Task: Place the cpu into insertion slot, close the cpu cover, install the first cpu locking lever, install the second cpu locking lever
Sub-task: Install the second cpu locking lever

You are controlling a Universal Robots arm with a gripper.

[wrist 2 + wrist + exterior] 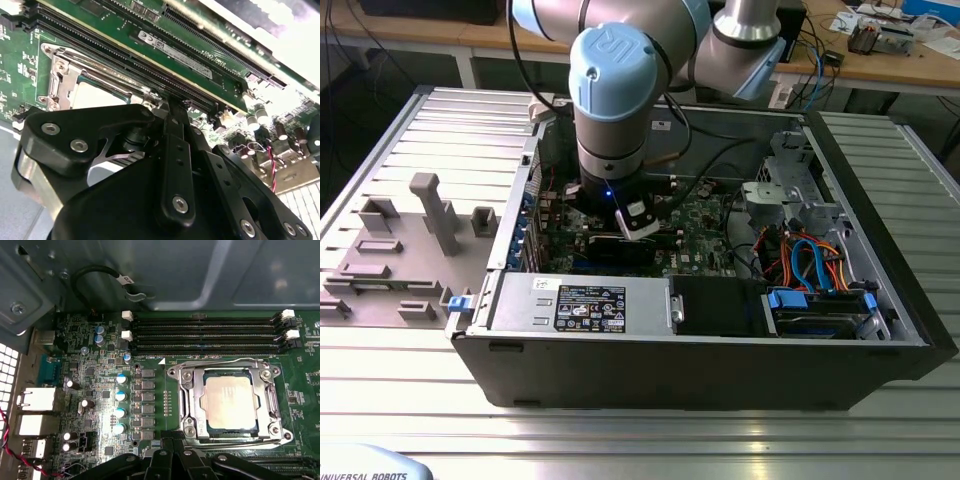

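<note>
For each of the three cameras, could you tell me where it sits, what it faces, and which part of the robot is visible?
Exterior view: off the arm, above the open computer case; shows the arm's wrist joint.
First wrist view: on the arm, facing the motherboard with the cpu in the insertion slot; the claw at the edge.
Second wrist view: on the arm, low behind the claw.
Both wrist views share slot and memory slots.

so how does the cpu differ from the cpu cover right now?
In the first wrist view the cpu is a solid, dull silver square; the cpu cover is a brighter metal frame with an open window. The cpu sits inside; the cpu cover surrounds it. Both lie flat on the green motherboard.
</note>
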